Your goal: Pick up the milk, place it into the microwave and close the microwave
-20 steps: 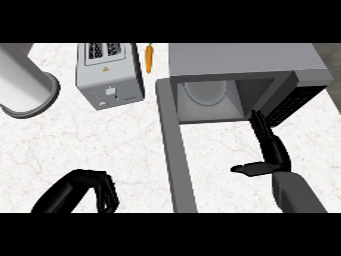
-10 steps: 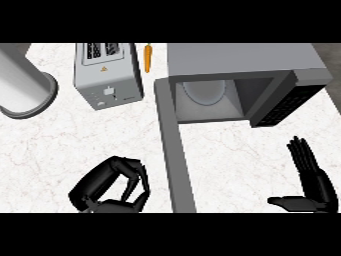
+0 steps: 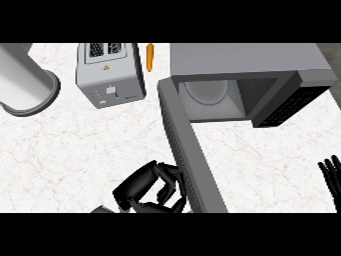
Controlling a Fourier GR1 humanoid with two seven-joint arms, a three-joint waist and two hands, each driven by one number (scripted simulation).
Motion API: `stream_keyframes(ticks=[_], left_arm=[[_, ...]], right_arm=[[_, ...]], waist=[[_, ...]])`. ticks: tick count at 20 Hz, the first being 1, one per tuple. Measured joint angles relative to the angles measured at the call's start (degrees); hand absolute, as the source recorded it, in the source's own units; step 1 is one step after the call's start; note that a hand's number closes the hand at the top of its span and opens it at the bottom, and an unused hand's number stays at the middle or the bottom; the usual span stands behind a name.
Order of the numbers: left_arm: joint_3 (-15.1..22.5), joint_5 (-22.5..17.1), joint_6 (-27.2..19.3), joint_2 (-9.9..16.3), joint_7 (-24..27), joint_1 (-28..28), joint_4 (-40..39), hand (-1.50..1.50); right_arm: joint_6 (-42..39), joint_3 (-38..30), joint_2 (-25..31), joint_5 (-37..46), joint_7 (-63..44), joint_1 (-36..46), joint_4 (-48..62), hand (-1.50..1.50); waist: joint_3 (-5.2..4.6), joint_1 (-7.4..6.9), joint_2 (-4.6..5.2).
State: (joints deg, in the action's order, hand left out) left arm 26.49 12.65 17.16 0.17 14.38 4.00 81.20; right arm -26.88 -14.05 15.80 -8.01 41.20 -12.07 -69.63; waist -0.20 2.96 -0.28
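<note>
The grey microwave (image 3: 247, 62) stands at the upper right with its door (image 3: 191, 155) swung open towards me. Inside it I see only a pale round turntable (image 3: 206, 92); no milk shows anywhere in the head view. My left hand (image 3: 147, 190) is low in the middle, its fingers curled, right against the left face of the open door and holding nothing that I can see. My right hand (image 3: 340, 181) is at the lower right edge, fingers straight and pointing up, apart from the microwave.
A silver toaster (image 3: 110, 75) stands at the upper left of the marble counter (image 3: 69, 145). An orange carrot (image 3: 150, 56) lies between toaster and microwave. A large pale cylinder (image 3: 18, 82) lies at the far left.
My right hand has drawn back from the microwave's opening down to the lower right corner. My left hand has come up and right to the door. The door has swung a little to the right.
</note>
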Motion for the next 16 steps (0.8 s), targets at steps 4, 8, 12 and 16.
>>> stream_keyframes(ticks=[4, 8, 12, 16], left_arm=[[8.3, -3.6, -6.9, 0.1, -1.3, 3.1, -4.7, 1.50], [15.9, -8.3, -16.0, 0.3, -3.9, 7.5, -7.3, 1.50], [21.5, -12.9, -25.0, 0.6, -5.2, 12.7, -10.0, 1.50], [26.2, -17.1, -33.3, 1.2, -6.1, 17.6, -12.0, 1.50]], right_arm=[[-2.9, 1.5, 0.9, -4.7, -3.9, -3.0, -8.2, -1.50], [-5.2, 3.2, 1.7, -9.2, -8.0, -5.5, -16.3, -1.50], [-7.3, 4.3, 3.1, -13.6, -12.2, -6.6, -22.7, -1.50], [-8.4, 5.2, 4.5, -17.1, -15.6, -6.2, -27.7, -1.50]], waist=[[-0.01, 0.53, 0.18], [-0.02, 1.15, 0.30], [-0.06, 2.05, 0.51], [-0.05, 2.97, 0.80]])
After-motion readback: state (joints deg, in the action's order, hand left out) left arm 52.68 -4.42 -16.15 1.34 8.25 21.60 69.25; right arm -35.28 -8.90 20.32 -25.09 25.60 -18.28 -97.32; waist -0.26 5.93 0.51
